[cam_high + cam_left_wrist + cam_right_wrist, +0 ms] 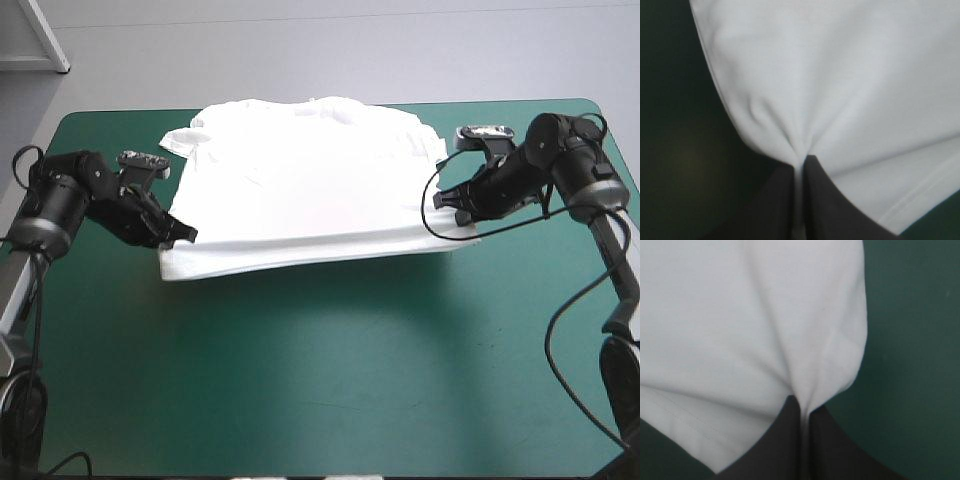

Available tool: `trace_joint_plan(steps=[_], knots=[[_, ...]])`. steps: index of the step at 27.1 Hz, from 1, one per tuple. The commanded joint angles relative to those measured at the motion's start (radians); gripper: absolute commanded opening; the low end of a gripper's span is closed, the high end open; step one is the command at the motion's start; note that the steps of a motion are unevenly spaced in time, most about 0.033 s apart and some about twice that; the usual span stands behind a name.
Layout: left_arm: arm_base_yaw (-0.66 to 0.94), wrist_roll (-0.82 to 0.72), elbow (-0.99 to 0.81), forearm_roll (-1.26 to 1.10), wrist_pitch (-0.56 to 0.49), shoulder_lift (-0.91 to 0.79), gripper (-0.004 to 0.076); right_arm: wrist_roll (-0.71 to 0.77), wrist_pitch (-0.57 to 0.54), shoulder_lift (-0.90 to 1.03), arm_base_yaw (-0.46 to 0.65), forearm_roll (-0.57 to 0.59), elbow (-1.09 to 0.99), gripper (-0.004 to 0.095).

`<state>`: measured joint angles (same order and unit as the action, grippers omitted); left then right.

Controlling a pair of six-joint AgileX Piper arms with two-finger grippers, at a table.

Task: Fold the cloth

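**T-shirt pinched at both side edges**

The teal-green worktop (pixel 330 390) carried the white T-shirt (pixel 300 185), partly lifted above its far half. The left gripper (pixel 188 235) and the right gripper (pixel 448 206) each held one side edge. Their black fingers (pixel 827 205) were nearly closed on bunched fabric.

Looks like robotics lab or test bench. Clues: left arm (pixel 70 200), right arm (pixel 570 170) flank work table (pixel 320 380) with teal-green cover; plain grey floor (pixel 300 50) beyond left gripper (pixel 188 233) and right gripper (pixel 443 203), past table's far edge.
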<state>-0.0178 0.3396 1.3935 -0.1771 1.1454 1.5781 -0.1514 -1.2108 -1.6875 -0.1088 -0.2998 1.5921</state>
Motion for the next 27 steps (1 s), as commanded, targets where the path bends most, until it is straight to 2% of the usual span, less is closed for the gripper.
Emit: trace_joint_plan(steps=[1,8,15,20,22,27], knots=[[-0.002,-0.015,-0.181,-0.009,-0.010,-0.173,0.0019,-0.036,0.029,0.167,0.001,0.005,-0.170,-0.0017],[-0.002,-0.020,-0.500,-0.007,0.051,-0.339,0.0019,-0.052,0.029,0.361,0.001,0.005,-0.564,-0.0017],[-0.002,-0.050,-0.620,0.014,0.104,-0.469,0.0019,-0.063,0.029,0.497,0.001,-0.056,-0.776,-0.0017],[-0.002,-0.067,-0.630,0.077,0.121,-0.541,0.0020,-0.135,0.029,0.548,0.001,-0.104,-0.831,-0.0011],[-0.002,-0.067,-0.630,0.092,0.121,-0.562,0.0022,-0.153,0.029,0.549,0.001,-0.123,-0.830,0.0025],[-0.002,-0.067,-0.630,0.080,0.140,-0.576,0.0095,-0.243,0.062,0.549,0.001,-0.207,-0.830,0.0262]])
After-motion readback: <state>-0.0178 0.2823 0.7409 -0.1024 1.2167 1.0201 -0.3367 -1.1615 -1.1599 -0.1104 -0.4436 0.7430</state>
